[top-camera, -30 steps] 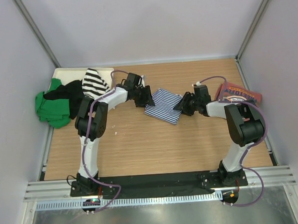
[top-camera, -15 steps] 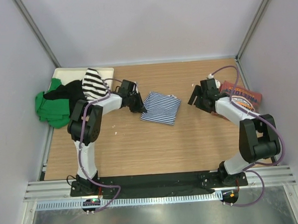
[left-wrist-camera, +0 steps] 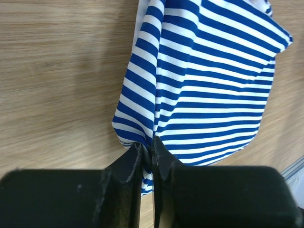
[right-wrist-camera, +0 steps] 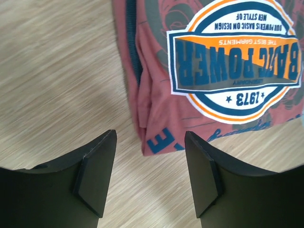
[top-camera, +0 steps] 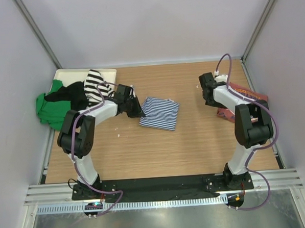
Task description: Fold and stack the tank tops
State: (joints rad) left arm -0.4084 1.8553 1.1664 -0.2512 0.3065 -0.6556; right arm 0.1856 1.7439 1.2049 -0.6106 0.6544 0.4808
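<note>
Over the last second the right arm has swung off the striped tank top (top-camera: 160, 113) and out to the right. The left arm has tugged that top a little way to the left and toward the arm bases. I am taking the striped tank top as my reference from here.

It lies folded into a rough rectangle on the wooden bench (top-camera: 195, 147), about mid-bench and slightly left of centre, with its navy and white stripes running across it. My left claw (left-wrist-camera: 151, 146) sits at the top's left edge. In the left wrist view its two fingers are pinched almost together on a gathered corner of the striped cloth. The cloth bunches into them and fans out flat beyond.

My right claw (right-wrist-camera: 149, 135) is well apart from the striped top, off to its right. Its fingers stand wide apart with nothing between them. Below them I see bare bench and the near corner of the red tank top (right-wrist-camera: 156, 90).

That red tank top lies folded, well to the right of the striped one, against the right edge of the bench. Its round printed logo (right-wrist-camera: 235, 57) faces up and there is dark trim along one fold. I cannot tell from these views whether the claw touches the red cloth.

Well to the left of the striped top, at the far left corner, the pile waits on a white tray (top-camera: 107, 72):
- a green garment (top-camera: 50, 111)
- a black one (top-camera: 67, 93)
- a black-and-white striped one (top-camera: 94, 82)
</note>
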